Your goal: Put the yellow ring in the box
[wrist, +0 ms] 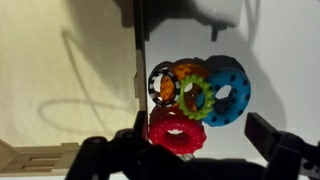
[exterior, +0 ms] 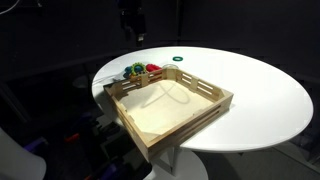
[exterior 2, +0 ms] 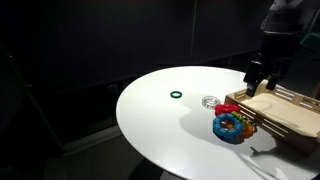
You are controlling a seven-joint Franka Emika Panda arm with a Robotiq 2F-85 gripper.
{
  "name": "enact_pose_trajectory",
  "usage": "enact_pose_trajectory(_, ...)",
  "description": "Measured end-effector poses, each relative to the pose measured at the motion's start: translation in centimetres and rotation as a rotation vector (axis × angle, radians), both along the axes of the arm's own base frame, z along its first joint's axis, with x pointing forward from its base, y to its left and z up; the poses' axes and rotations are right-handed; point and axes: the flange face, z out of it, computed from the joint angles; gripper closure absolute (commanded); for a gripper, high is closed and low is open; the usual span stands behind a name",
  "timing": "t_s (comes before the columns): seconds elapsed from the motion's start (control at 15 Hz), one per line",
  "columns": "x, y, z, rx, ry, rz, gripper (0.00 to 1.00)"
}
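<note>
The yellow ring (wrist: 192,113) is yellow-green and toothed. It lies in a small pile of rings on the white table, just outside the box's wall, overlapping an orange ring (wrist: 186,72) and a blue ring (wrist: 238,100). The pile also shows in both exterior views (exterior: 138,70) (exterior 2: 232,126). The box (exterior: 215,100) (exterior 2: 295,118) (wrist: 60,90) is a shallow light-wood tray with nothing visible in it. My gripper (wrist: 190,152) (exterior 2: 260,78) is open and empty, hovering above the pile with its fingers on either side of the red ring.
A red ring (wrist: 160,135) and a black-and-white ring (wrist: 154,84) lie in the same pile. A dark green ring (exterior: 178,59) (exterior 2: 176,96) lies alone further out on the round white table (exterior: 260,90). The surroundings are dark.
</note>
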Motion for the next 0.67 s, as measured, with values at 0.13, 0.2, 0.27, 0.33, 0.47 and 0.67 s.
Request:
enact_pose_trajectory(0.13,0.1,0.3,-1.3,0.001,0.014,0.005,0.0)
enact_pose_trajectory(0.2,0.1,0.5,-2.0,0.001,0.021,0.01,0.0)
enact_pose_trajectory(0.27,0.1,0.7,-2.7,0.001,0.026,0.015,0.0)
enact_pose_trajectory(0.33,0.2,1.0,-3.3,0.002,0.03,0.022,0.0)
enact_pose_trajectory(0.47,0.2,1.8,-4.5,0.002,0.035,0.039,0.0)
enact_pose_trajectory(0.67,0.2,2.7,-6.2,-0.014,0.047,0.057,0.0)
